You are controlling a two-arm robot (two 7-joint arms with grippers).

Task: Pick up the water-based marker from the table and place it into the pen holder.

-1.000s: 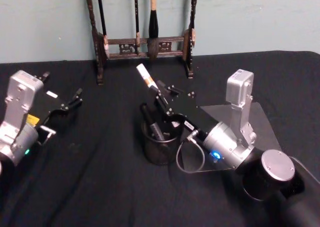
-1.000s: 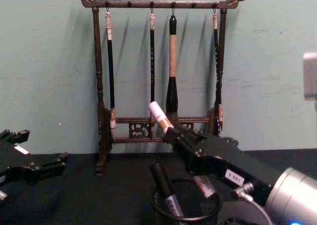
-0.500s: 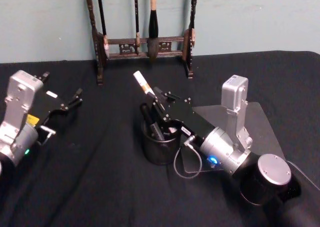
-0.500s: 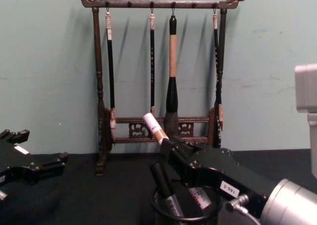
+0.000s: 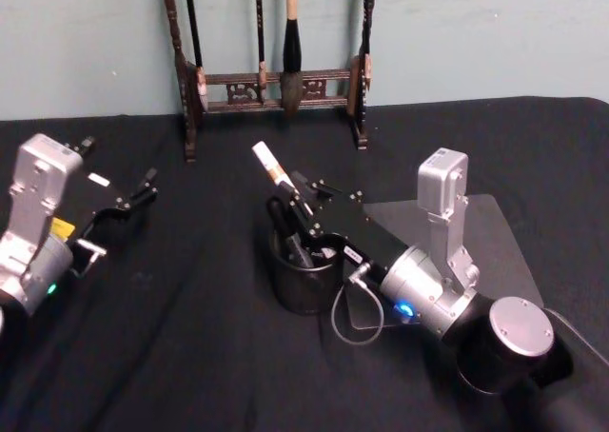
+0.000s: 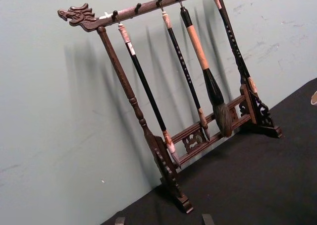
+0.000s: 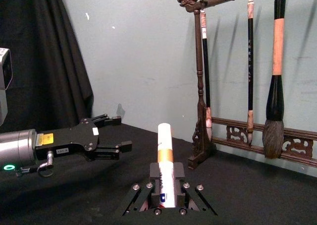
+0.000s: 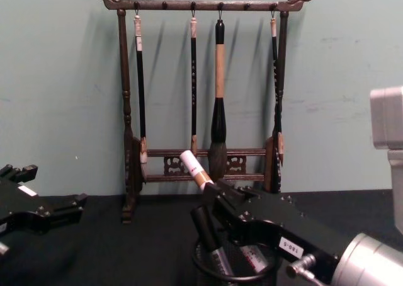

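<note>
Right gripper (image 5: 303, 204) clamps the marker (image 5: 271, 169) tilted toward 11 o'clock, lower end inside the pen holder (image 5: 303, 282) ready for dropping in beside another pen (image 8: 211, 245), while the left gripper (image 5: 133, 197) idles at 9 o'clock, jaws apart.

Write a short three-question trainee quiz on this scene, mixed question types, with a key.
1. True or false: the right claw is shut on the marker.
2. The marker's lower end is: A) lying flat on the table, B) dipping into the pen holder, C) hung on the brush rack.
3. Fill in: a black pen already stands in the ____.

The left claw rests apart over the table.

Key: 1 true; 2 B; 3 pen holder.
</note>
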